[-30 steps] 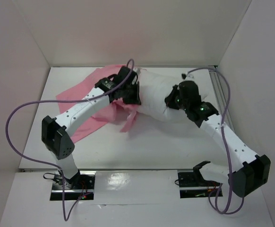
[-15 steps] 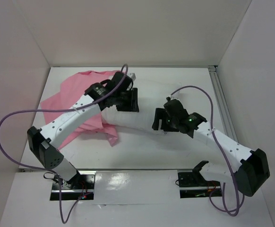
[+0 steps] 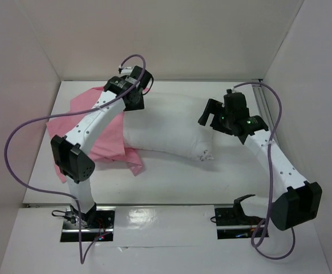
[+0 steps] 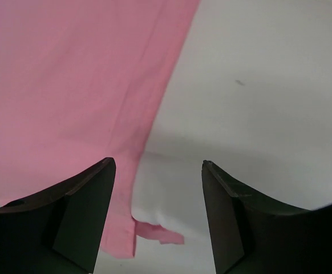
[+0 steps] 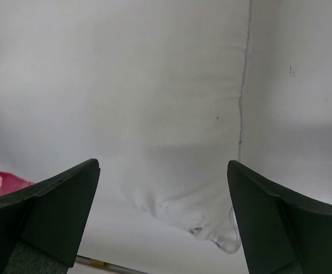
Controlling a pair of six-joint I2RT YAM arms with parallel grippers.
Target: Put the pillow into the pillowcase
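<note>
Left jaws stand apart with nothing between them, and the right jaws gape wider, also empty.

The pillow (image 3: 169,128) lies on the table (image 3: 171,177) between the two. Its near-right corner is below the right jaws and its other end below the left jaws. There it meets the pillowcase (image 3: 112,142), which spreads away on the outer side of the left jaws.

The pillow looks soft, light and bulky. It will likely squash and sag, so a deep pinch at a corner or along the seam should hold best. The pillowcase looks thin and slick, so I would take it by the hem of its mouth, with a fold gathered in.

Only the top view shows both things whole. The left wrist view shows the pillowcase (image 4: 69,85) edge and a small flap. The right wrist view shows the pillow (image 5: 154,114) seam (image 5: 243,85). No view shows whether the pillow end is inside.
</note>
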